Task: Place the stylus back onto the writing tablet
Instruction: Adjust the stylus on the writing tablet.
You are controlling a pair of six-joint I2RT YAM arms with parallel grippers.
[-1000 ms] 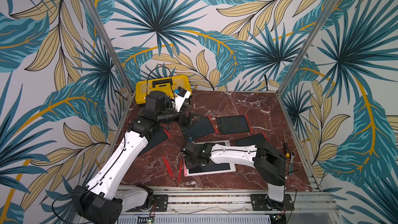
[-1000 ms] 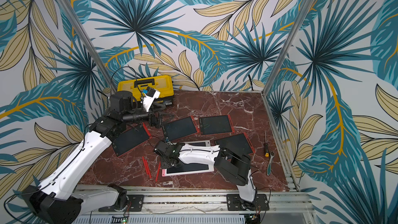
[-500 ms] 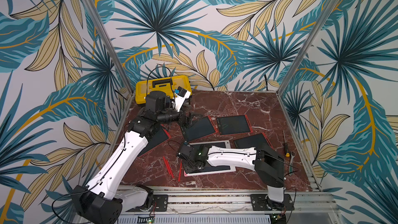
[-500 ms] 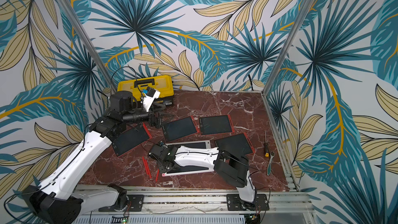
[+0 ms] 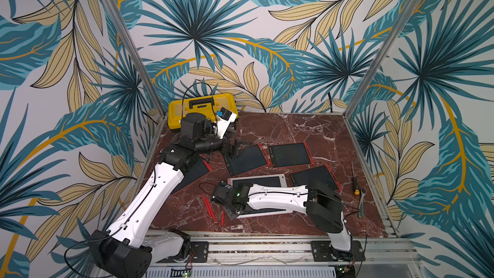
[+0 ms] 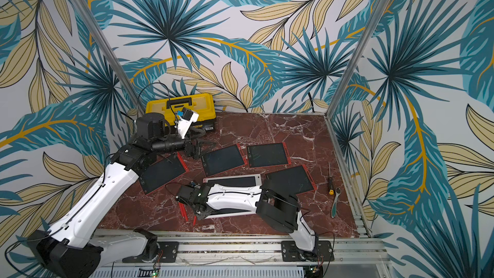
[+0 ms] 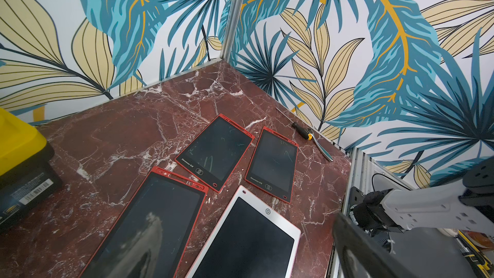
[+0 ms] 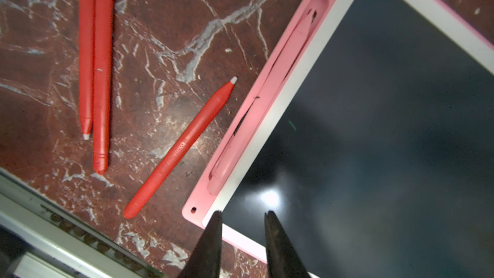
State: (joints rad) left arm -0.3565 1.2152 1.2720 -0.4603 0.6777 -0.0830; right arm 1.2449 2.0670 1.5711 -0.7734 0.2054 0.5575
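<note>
Right end effector point(image 8: 243, 213) hovers low over a corner of the pink-and-white tablet point(image 8: 374, 129). Its fingers stand slightly apart with nothing between them.

A pink stylus point(image 8: 262, 97) appears to lie seated in the groove along that tablet's pink edge, so this one reads as put back.

Not yet put back: three red ones loose on the counter point(image 8: 160, 22).
- One red stylus point(image 8: 181, 145) lies slanted just beside the tablet.
- A pair of red styluses point(image 8: 102, 76) lies side by side, touching, farther off.

Red-framed tablets point(image 7: 216, 151) lie farther back. Cannot tell whether their holders are empty.

Left end effector point(image 5: 236, 149) is spread wide and empty, hanging over a red-framed tablet's edge near the yellow toolbox point(image 5: 200, 108).

Judgement: one placement done. The red ones probably remain, if the task covers them.
</note>
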